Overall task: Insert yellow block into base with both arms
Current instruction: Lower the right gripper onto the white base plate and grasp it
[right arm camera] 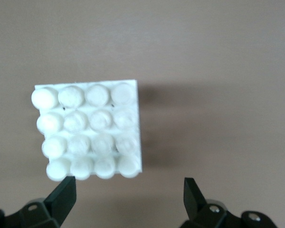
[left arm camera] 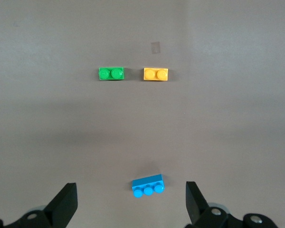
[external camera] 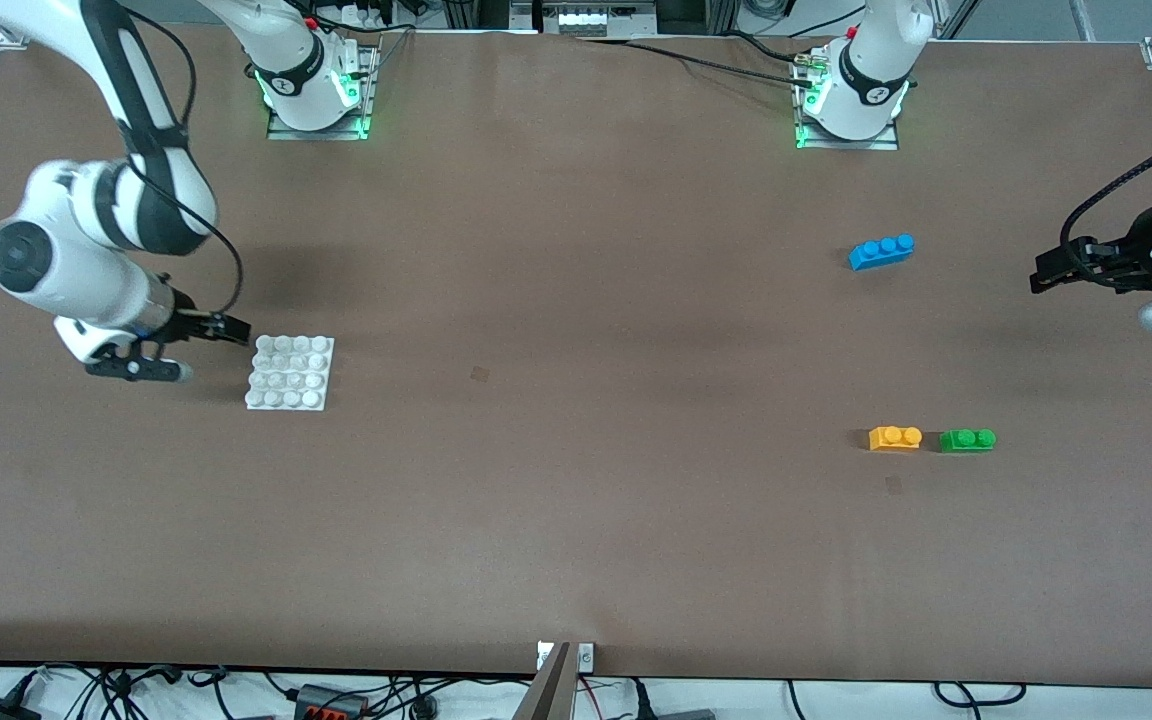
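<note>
Approach stage: nothing grasped. Left gripper [external camera: 1041, 277], jaws wide, hangs over the tabletop's left-arm edge; yellow block [external camera: 895, 438] lies beside the green brick [external camera: 967, 440]. Right gripper [external camera: 236, 330], jaws wide, hovers at the base [external camera: 290, 373]. Next: right descends onto the base

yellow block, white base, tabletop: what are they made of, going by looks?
Yellow block: likely molded plastic, uniform colour, smooth studs with a slight sheen.
Base: probably plastic too, white, rounded glossy studs.
Table: matte brown sheet, no glare; could be paper, board or a mat, the look leaves it open.
</note>
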Available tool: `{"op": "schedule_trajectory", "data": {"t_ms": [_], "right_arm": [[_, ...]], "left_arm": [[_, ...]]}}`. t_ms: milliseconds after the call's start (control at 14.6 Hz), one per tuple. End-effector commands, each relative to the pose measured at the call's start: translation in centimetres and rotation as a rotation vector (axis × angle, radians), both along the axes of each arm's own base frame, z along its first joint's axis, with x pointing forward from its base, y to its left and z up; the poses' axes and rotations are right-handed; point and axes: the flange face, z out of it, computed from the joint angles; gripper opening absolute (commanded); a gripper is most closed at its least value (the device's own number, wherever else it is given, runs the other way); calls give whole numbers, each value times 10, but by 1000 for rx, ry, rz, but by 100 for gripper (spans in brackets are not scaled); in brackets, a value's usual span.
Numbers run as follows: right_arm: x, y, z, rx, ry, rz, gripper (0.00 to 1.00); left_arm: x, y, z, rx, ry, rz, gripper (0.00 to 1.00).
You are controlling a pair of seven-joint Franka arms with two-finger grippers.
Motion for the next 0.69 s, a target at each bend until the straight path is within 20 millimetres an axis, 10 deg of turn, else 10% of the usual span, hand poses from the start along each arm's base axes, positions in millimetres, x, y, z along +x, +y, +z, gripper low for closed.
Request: {"op": "schedule_trajectory", "data": {"t_ms": [0,618], "right_arm": [[6,20,-26,92,-6,-54,100],[15,-7,-54,120,-62,178,100]], "left_arm": [[0,3,5,-22,3,2,100],[0,6,5,-30,3,11,100]]}}
